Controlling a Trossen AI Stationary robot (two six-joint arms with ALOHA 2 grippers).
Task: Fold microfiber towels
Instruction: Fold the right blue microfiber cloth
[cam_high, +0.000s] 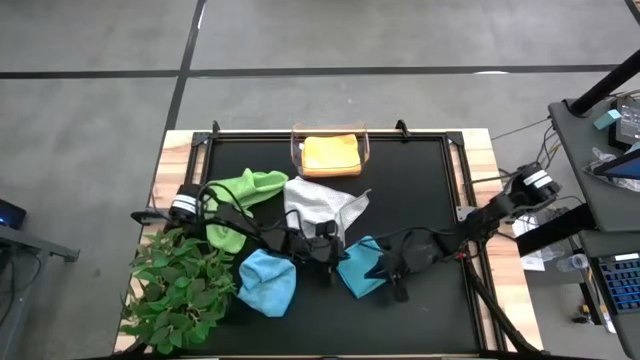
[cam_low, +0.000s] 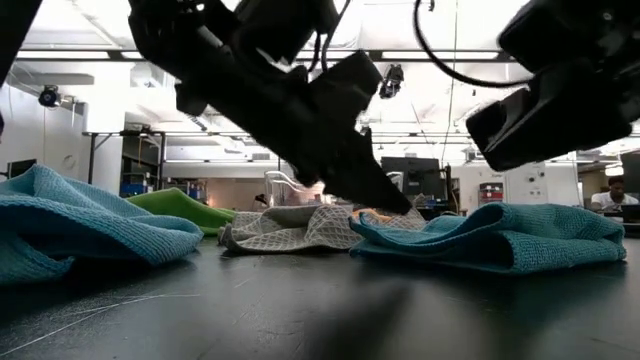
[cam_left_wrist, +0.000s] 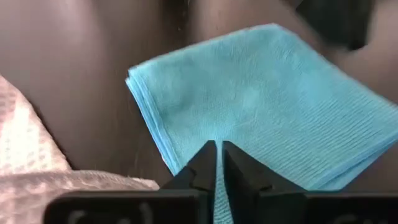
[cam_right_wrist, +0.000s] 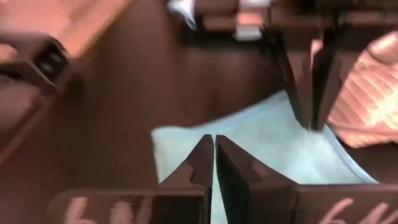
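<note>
- Teal cloth is lying under both grippers: the left gripper (cam_left_wrist: 216, 163) is just above the teal towel (cam_left_wrist: 261, 106), fingers nearly together.
- The right gripper (cam_right_wrist: 213, 163) is also above it, fingers almost closed.
- The grey-white towel (cam_high: 318, 207) is lying just beside it, crumpled.
- The light blue towel (cam_high: 267, 283) and lime green towel (cam_high: 243, 203) are sitting unfolded on the left.
- The yellow-orange towel (cam_high: 331, 155) is resting folded in the clear bin (cam_high: 297, 148).
</note>
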